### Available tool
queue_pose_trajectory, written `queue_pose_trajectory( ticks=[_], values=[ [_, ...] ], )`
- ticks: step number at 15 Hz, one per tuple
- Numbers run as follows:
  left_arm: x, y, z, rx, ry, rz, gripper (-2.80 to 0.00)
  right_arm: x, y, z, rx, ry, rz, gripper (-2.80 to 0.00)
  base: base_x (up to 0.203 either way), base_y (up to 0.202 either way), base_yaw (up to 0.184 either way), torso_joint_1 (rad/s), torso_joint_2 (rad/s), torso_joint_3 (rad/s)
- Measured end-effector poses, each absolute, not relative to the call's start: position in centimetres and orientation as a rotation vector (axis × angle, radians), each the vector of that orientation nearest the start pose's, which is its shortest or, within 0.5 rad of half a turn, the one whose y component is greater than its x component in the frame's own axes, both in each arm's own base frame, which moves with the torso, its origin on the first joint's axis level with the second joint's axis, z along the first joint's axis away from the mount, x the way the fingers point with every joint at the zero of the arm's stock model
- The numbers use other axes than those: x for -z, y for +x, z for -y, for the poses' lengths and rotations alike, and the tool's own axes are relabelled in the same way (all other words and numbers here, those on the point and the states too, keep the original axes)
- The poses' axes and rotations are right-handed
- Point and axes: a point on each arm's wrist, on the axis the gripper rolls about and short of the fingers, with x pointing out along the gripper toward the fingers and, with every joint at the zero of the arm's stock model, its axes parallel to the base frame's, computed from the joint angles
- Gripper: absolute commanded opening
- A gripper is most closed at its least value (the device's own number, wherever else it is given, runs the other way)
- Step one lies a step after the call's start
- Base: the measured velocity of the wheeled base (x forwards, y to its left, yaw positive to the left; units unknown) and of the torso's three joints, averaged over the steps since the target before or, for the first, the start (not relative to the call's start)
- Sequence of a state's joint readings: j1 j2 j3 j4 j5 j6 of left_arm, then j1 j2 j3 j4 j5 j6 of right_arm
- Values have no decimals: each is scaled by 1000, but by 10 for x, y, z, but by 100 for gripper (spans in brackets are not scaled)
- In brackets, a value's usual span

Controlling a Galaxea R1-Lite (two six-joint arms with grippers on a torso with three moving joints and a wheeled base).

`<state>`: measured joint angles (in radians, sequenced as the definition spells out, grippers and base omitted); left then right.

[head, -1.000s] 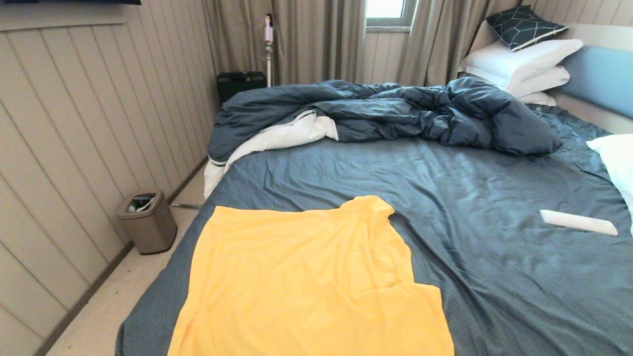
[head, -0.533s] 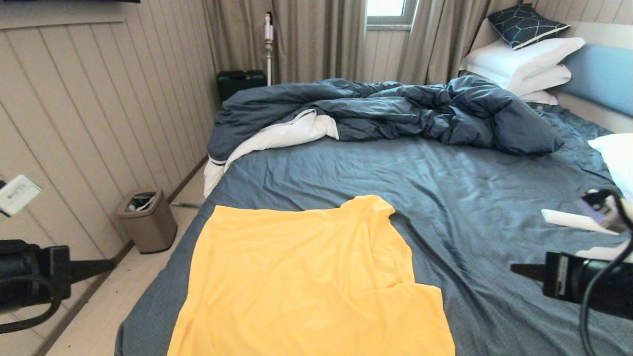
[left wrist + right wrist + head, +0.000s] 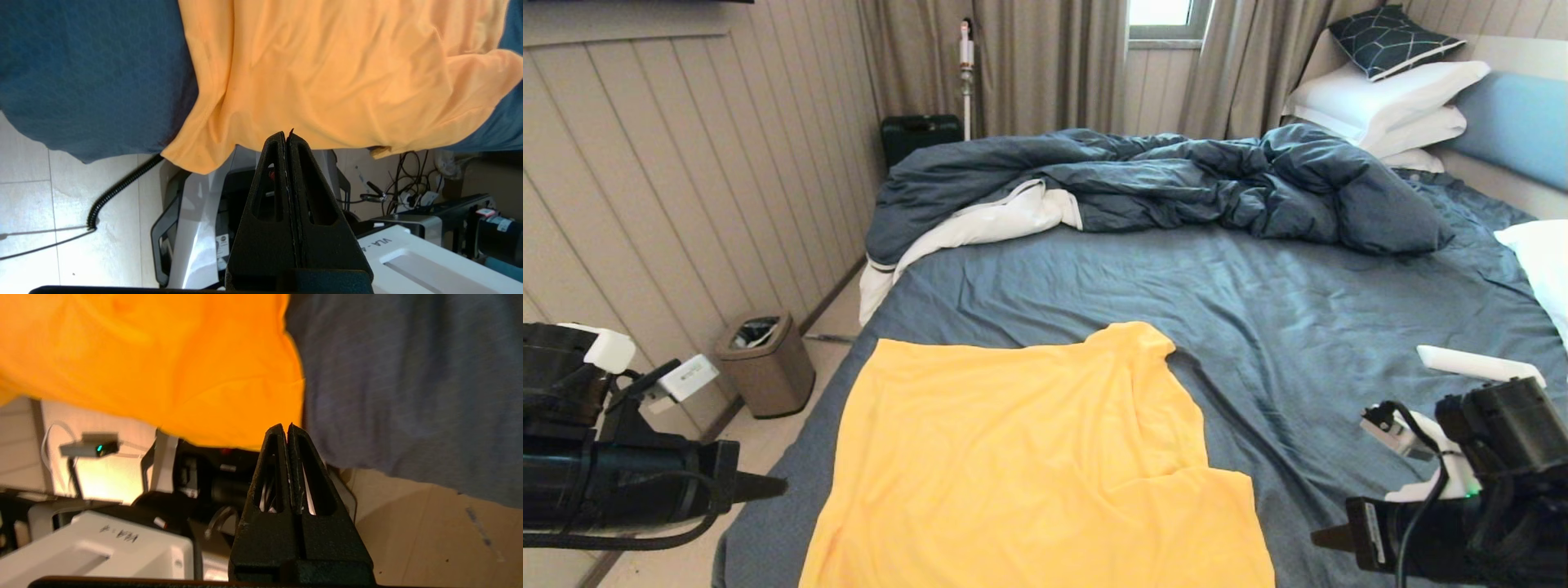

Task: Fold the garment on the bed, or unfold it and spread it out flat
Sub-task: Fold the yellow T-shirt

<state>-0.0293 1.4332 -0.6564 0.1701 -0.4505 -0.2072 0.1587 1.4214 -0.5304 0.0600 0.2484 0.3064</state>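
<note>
Shirt (image 3: 1029, 457) lying spread on near edge of bed (image 3: 1258, 327) | left claw (image 3: 776, 487) hovering clenched beside bed's left | right claw (image 3: 1319, 537) hovering clenched, empty, right of shirt

My left arm, a black tubular limb with a white-capped wrist module, reaches in level from the left edge of the head view. Its black tapered left gripper (image 3: 772, 487) points toward the centre, fingers pressed flat together, holding nothing. My right arm, likewise black with looped cabling, enters low at the right edge. Its black wedge-shaped right gripper (image 3: 1327, 537) points inward, fingers (image 3: 300, 465) closed tip to tip and empty. Both grippers face each other, well apart.
</note>
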Motion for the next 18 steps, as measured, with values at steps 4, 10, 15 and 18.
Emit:
queue_pose_trajectory(
  ticks=[4, 10, 15, 18],
  values=[
    [-132, 194, 16, 342, -397, -1022, 0, -120, 181, -36, -267, 341, -1039, 0, 0, 0, 0, 0, 0, 0],
    [-110, 202, 16, 334, -401, -1042, 0, -122, 188, -37, -278, 339, -1002, 0, 0, 0, 0, 0, 0, 0],
    [-73, 217, 16, 337, -402, -1033, 0, -121, 193, -37, -278, 340, -986, 0, 0, 0, 0, 0, 0, 0],
    [-56, 221, 19, 346, -401, -1058, 0, -123, 193, -36, -276, 342, -974, 0, 0, 0, 0, 0, 0, 0]
  ],
)
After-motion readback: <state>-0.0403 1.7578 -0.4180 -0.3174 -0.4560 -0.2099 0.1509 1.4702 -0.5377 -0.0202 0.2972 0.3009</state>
